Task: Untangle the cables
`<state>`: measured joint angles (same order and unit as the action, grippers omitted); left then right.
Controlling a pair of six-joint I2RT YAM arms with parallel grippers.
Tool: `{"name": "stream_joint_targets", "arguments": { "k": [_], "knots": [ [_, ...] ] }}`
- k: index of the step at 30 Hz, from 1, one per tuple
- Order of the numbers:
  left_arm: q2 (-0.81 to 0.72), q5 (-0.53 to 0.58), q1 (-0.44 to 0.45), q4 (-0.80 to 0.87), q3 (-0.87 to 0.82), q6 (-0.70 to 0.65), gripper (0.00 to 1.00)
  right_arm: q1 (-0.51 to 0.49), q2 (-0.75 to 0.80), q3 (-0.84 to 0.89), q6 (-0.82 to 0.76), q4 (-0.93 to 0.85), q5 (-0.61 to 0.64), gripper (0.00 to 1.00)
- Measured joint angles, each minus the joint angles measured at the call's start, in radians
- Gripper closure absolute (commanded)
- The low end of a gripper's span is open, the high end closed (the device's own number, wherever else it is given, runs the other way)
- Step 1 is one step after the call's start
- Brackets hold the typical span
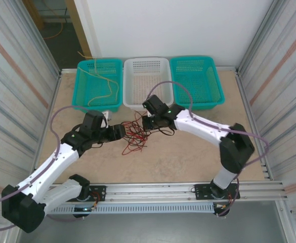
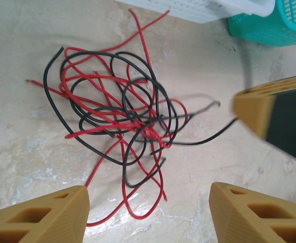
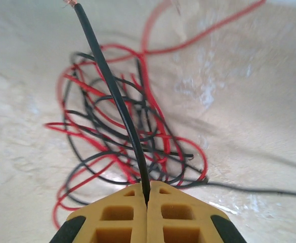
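Observation:
A tangle of thin red and black cables (image 1: 135,134) lies on the table in front of the baskets. My right gripper (image 3: 148,193) is shut on one black cable (image 3: 112,86), which rises from the closed tips to a bare copper end; the rest of the tangle (image 3: 132,147) lies below it. In the top view, that gripper (image 1: 146,121) hovers at the tangle's far right side. My left gripper (image 2: 148,195) is open, its tips above the edge of the tangle (image 2: 120,111). A yellow cable (image 1: 104,83) lies in the left teal basket.
Three baskets stand in a row at the back: teal (image 1: 82,96), white (image 1: 129,81), teal (image 1: 216,86). Metal walls close both sides. The right gripper's finger (image 2: 269,114) juts into the left wrist view at the right.

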<state>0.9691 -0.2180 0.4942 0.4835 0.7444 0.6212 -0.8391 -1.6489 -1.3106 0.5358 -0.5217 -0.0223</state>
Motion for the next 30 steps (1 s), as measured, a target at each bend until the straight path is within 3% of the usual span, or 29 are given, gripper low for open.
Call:
{"name": "stream_joint_targets", "arguments": {
  "k": [13,22,26,30],
  "knots": [
    [0.219,0.003,0.247,-0.096,0.151,-0.054,0.36,-0.025,0.365,-0.003,-0.056,-0.065,0.129,1.00],
    [0.290,0.036,0.305,-0.122,0.221,-0.106,0.36,-0.025,0.444,-0.099,-0.067,-0.070,0.127,1.00],
    [0.290,0.052,0.305,-0.124,0.238,-0.132,0.54,-0.025,0.476,-0.155,-0.078,-0.069,0.120,1.00],
    [0.288,0.051,0.311,-0.139,0.246,-0.156,0.87,-0.025,0.503,-0.191,-0.085,-0.064,0.122,1.00]
  ]
}}
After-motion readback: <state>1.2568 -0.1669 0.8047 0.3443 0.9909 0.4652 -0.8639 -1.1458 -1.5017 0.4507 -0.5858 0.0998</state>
